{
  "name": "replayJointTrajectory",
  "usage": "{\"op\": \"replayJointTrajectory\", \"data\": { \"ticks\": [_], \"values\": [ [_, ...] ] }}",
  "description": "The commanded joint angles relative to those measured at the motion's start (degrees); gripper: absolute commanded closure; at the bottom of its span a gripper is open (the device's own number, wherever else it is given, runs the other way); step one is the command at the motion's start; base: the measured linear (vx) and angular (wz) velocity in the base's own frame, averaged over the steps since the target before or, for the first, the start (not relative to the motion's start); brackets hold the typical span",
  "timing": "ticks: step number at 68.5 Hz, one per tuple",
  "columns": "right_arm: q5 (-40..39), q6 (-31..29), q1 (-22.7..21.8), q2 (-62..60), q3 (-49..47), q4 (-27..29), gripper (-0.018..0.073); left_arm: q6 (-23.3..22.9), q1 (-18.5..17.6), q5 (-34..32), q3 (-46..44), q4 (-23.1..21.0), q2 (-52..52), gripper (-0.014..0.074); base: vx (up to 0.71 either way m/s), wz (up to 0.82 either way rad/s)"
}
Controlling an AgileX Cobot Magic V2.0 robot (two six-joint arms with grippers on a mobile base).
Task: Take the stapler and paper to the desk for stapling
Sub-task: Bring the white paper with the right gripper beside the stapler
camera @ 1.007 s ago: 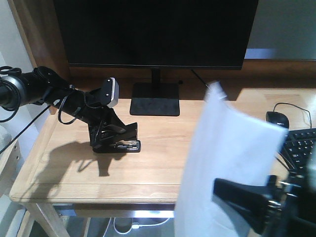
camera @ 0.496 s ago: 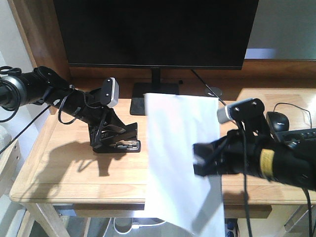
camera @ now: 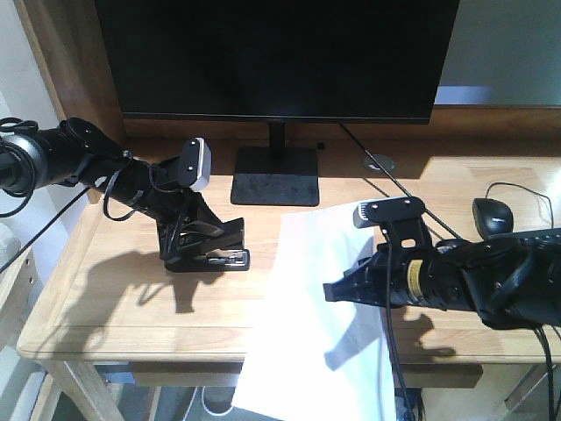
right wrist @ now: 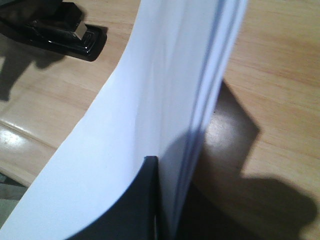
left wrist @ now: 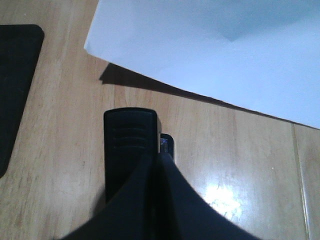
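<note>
The left claw [left wrist: 157,159] is clenched on the black stapler [camera: 215,253], which rests on the worktop [camera: 114,298] near-left of the monitor stand [camera: 274,187], while the right claw [camera: 337,289] grips the white paper [camera: 316,338], lying right of the stapler and overhanging the worktop's near edge.

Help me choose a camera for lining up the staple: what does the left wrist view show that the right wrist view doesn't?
Only the left wrist view: the stapler from above in the left claw, the black monitor base, and a corner of the paper casting a shadow on the desk. Only the right wrist view: the paper's stacked sheet edges, the right claw pinching them, and the silver magazine at the stapler's front end. Both show stapler, paper and desk.
</note>
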Motion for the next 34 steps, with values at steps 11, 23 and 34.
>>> {"op": "replayJointTrajectory", "data": {
  "ticks": [11,23,34],
  "values": [
    [-2.8,-1.5,0.0,-0.5,-4.2,0.5,0.0561,-0.5,0.0,0.9,-1.4,-3.1,-3.5,0.0603,0.0,0.0],
    [-6.2,-2.2,0.0,-0.5,-6.9,0.5,0.0561,-0.5,0.0,0.9,-1.4,-3.1,-3.5,0.0603,0.0,0.0],
    [-6.6,-2.3,0.0,-0.2,-9.1,1.5,0.0561,-0.5,0.0,0.9,-1.4,-3.1,-3.5,0.0603,0.0,0.0]
  ]
}}
